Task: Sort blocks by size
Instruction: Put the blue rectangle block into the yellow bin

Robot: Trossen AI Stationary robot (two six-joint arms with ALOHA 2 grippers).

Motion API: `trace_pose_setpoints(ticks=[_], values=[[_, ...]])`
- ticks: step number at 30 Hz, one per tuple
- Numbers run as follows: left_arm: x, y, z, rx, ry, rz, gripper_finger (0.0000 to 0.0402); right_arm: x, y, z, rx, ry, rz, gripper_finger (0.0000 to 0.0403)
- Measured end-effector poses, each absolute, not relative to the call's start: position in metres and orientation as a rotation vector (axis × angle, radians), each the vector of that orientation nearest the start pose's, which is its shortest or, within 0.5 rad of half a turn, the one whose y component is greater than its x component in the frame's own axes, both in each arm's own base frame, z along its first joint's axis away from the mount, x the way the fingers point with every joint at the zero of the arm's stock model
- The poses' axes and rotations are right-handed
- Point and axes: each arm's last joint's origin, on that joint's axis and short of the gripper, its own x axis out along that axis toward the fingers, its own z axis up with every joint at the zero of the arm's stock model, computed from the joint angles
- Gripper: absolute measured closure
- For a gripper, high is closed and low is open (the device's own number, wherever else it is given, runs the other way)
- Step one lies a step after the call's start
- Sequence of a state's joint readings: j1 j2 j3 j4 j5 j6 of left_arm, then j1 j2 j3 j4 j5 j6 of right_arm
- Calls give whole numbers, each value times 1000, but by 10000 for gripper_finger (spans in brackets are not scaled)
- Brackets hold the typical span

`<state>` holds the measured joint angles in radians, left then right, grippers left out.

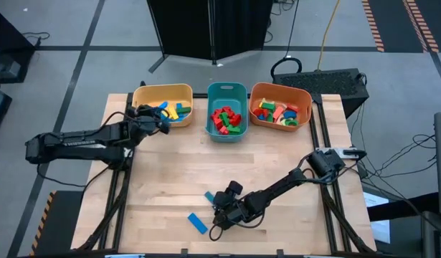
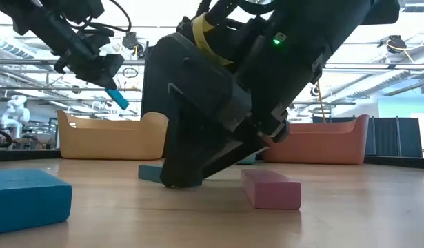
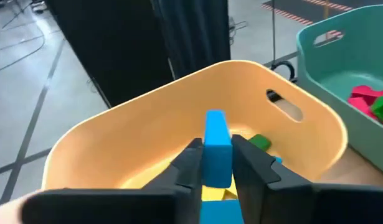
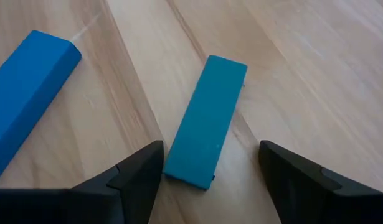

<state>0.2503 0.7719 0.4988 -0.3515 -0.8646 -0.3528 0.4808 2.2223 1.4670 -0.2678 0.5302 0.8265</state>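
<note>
Hovering over the yellow bin [image 1: 162, 94] at the upper left of the high view, the left gripper [image 3: 217, 163] is clamped on a blue block [image 3: 217, 148]. Low in that view, the right gripper [image 4: 210, 163] is spread wide around a teal bar [image 4: 207, 119] — flat on the tabletop [image 1: 177, 168], a blue bar [image 4: 26, 81] beside it.

- Left arm reaches from the table's left edge toward the far left corner, stretched nearly level.
- Left gripper [image 3: 217, 163] is held above the table; its fingers [image 3: 186, 168] stand close together, pressed on a bar [image 3: 216, 146] between them.
- Right arm comes from the right edge, bent down toward the near middle.
- Right gripper [image 4: 210, 171] is low over the tabletop, fingers spread wide, a teal bar lying between them.
</note>
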Motion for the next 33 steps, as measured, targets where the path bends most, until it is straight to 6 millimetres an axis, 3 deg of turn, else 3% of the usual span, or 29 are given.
trace_pose_setpoints(ticks=[4, 8, 16, 21, 27, 33], values=[[142, 62, 228, -127, 436, 1167, 289, 404, 193, 110, 275, 801, -400, 173], [142, 62, 228, -128, 442, 1146, 254, 405, 191, 109, 276, 805, -404, 220], [148, 47, 244, -115, 342, 889, 244, 405, 188, 109, 266, 822, -414, 317], [147, 32, 254, -109, 287, 606, 244, 404, 187, 108, 246, 832, -416, 321], [150, 10, 255, -94, 325, 138, 244, 402, 188, 108, 128, 801, -444, 317], [159, -6, 247, -172, 385, 10, 244, 402, 187, 108, 26, 800, -439, 316]])
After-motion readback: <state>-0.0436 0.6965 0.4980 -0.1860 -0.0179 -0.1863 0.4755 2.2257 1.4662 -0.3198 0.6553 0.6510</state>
